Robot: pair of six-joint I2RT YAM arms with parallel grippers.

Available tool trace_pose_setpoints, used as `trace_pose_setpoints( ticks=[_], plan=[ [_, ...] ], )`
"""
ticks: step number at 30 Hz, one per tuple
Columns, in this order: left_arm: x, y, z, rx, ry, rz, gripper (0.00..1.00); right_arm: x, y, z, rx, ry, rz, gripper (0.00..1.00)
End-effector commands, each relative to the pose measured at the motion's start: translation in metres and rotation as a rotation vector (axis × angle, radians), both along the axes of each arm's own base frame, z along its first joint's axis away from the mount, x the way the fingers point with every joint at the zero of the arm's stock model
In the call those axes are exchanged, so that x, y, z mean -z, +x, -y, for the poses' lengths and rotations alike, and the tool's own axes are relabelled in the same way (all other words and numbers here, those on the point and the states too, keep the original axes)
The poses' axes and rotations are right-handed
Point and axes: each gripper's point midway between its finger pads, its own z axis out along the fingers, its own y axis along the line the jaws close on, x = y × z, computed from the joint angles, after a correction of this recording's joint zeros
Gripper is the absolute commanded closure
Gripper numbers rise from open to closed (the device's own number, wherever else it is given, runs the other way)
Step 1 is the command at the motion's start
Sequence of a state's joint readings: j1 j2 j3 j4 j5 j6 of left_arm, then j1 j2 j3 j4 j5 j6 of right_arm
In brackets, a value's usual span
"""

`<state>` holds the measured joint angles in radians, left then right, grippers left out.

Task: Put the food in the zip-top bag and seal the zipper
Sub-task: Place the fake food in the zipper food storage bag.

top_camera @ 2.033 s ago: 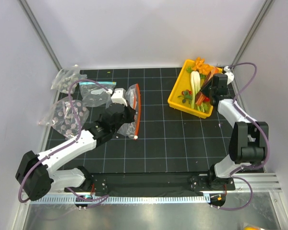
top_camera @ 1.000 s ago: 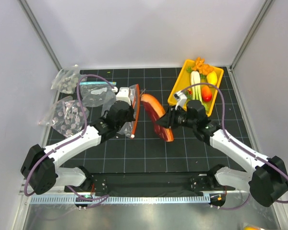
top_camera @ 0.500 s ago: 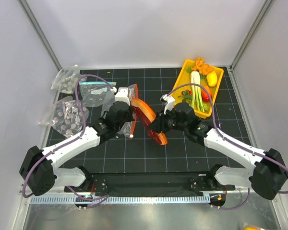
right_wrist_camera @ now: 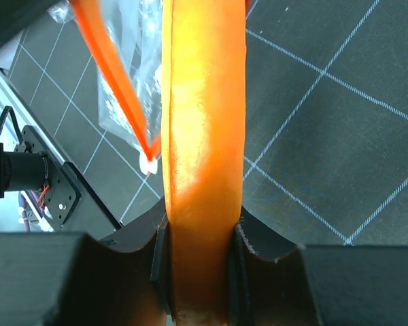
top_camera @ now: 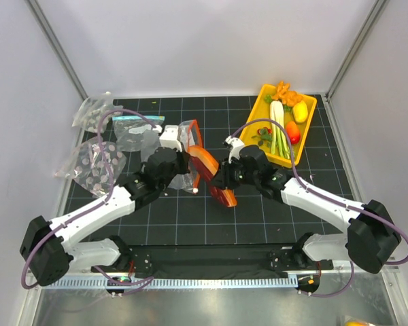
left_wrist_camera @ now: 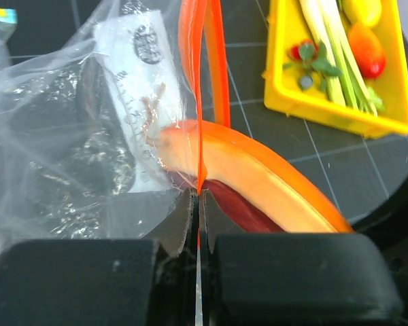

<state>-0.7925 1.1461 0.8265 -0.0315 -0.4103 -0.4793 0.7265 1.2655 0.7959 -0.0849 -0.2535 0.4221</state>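
My left gripper (top_camera: 179, 165) (left_wrist_camera: 198, 204) is shut on the near lip of the clear zip-top bag (top_camera: 180, 151) (left_wrist_camera: 88, 149), pinching its orange-red zipper (left_wrist_camera: 200, 102) so the mouth stands open. My right gripper (top_camera: 217, 178) (right_wrist_camera: 198, 231) is shut on a curved orange and dark-red slab (top_camera: 207, 166) (right_wrist_camera: 200, 122) (left_wrist_camera: 258, 190). The slab's far end pokes into the bag's mouth. The zipper's white end tab (right_wrist_camera: 148, 163) hangs just left of the slab in the right wrist view.
A yellow tray (top_camera: 250, 142) (left_wrist_camera: 285, 102) at the back right holds leeks, a tomato, a lemon and carrot pieces. At the back left lie a clear bag with a light-blue strip (top_camera: 132, 125) and clear bags of grey dotted pieces (top_camera: 95, 163).
My right gripper took the slab from the yellow tray and carried it left to the bag; its tip now enters the mouth. My left gripper has kept hold of the zipper lip.
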Motion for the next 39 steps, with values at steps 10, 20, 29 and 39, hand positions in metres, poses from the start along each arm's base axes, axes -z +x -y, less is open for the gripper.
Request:
trace_pose_setpoints(
  ticks=[10,20,29,39],
  plan=[
    [-0.025,-0.048,0.088,0.34,-0.005,0.065,1.0,-0.038,0.011,-0.005,0.024,0.052,0.074,0.99],
    [-0.024,-0.063,0.102,0.357,-0.013,0.039,1.0,-0.043,0.015,0.005,0.062,0.062,0.092,0.58],
    [0.016,-0.028,0.084,0.208,0.04,-0.136,1.0,-0.042,0.016,0.006,0.072,0.058,0.084,0.28],
    [0.032,0.002,0.047,0.137,-0.067,-0.243,1.0,-0.044,0.021,0.022,0.134,-0.002,0.113,0.21]
  ],
)
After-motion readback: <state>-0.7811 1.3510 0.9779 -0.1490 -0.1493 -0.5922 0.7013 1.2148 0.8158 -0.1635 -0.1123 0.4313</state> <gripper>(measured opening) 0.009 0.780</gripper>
